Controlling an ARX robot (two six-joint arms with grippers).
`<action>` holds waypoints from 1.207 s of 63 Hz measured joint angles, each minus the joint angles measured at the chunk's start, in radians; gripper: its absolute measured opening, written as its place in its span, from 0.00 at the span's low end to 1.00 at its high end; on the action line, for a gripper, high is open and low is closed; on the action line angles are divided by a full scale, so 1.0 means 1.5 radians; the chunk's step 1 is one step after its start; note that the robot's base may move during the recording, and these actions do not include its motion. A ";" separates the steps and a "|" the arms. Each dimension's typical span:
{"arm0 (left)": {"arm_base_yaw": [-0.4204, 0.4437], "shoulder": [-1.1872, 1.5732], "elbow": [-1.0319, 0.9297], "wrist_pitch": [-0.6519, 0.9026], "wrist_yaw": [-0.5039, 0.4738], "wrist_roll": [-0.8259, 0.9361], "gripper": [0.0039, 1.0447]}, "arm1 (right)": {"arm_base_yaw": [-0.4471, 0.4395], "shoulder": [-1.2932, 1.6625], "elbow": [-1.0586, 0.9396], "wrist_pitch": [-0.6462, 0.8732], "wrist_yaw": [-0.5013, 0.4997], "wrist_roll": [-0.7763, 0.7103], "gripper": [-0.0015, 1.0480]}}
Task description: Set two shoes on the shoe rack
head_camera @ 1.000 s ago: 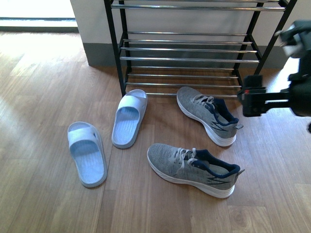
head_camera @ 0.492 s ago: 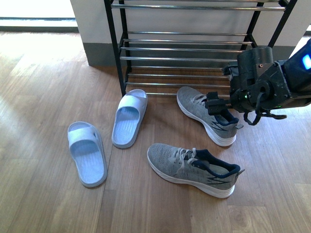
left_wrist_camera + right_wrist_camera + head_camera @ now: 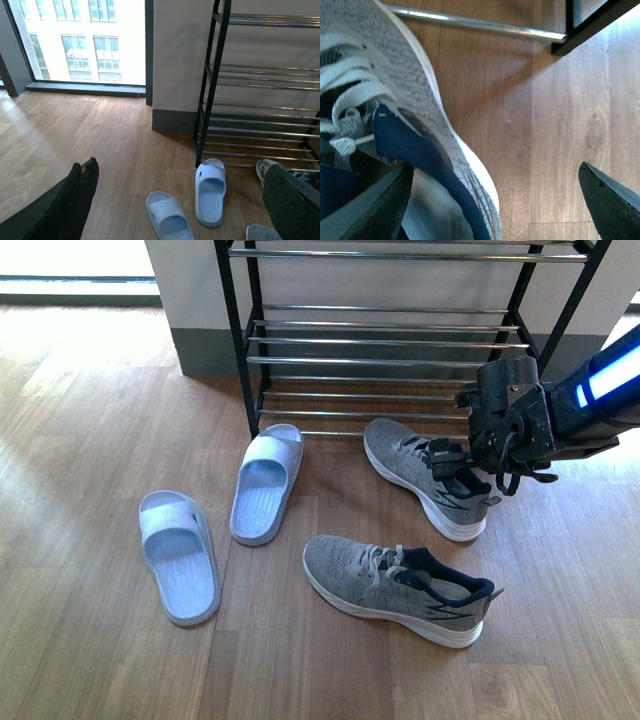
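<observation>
Two grey knit sneakers lie on the floor in front of the shoe rack (image 3: 400,340): the far one (image 3: 415,470) near its bottom bars, the near one (image 3: 395,585) closer to me. Two pale blue slides (image 3: 268,483) (image 3: 180,555) lie to the left. My right gripper (image 3: 455,462) is open at the far sneaker's heel. In the right wrist view the gripper (image 3: 495,205) straddles the sneaker's (image 3: 405,85) side wall, one finger (image 3: 370,205) above the navy collar and the other (image 3: 612,200) over bare floor. My left gripper (image 3: 182,210) is open and points level, well back from the slides (image 3: 211,192).
The rack's black frame leg (image 3: 590,25) and lowest chrome bar (image 3: 475,22) stand just beyond the far sneaker. A wall with grey skirting (image 3: 200,350) is behind the rack, and a floor-level window (image 3: 85,40) lies to its left. Wooden floor (image 3: 90,440) spreads around the shoes.
My right gripper has come from the right of the rack, leftward and down, towards the far sneaker's heel. The shoes have not moved.
</observation>
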 joint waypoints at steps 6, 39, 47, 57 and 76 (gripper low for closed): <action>0.000 0.000 0.000 0.000 0.000 0.000 0.91 | -0.004 0.014 0.010 -0.010 -0.013 0.003 0.91; 0.000 0.000 0.000 0.000 0.000 0.000 0.91 | -0.009 0.021 0.013 -0.017 -0.112 0.006 0.25; 0.000 0.000 0.000 0.000 0.000 0.000 0.91 | -0.009 0.021 0.007 -0.017 -0.121 -0.001 0.06; 0.000 0.000 0.000 0.000 0.000 0.000 0.91 | -0.006 0.018 -0.006 -0.006 -0.124 -0.008 0.02; 0.000 0.000 0.000 0.000 0.000 0.000 0.91 | 0.005 -0.039 -0.117 0.081 -0.127 0.017 0.01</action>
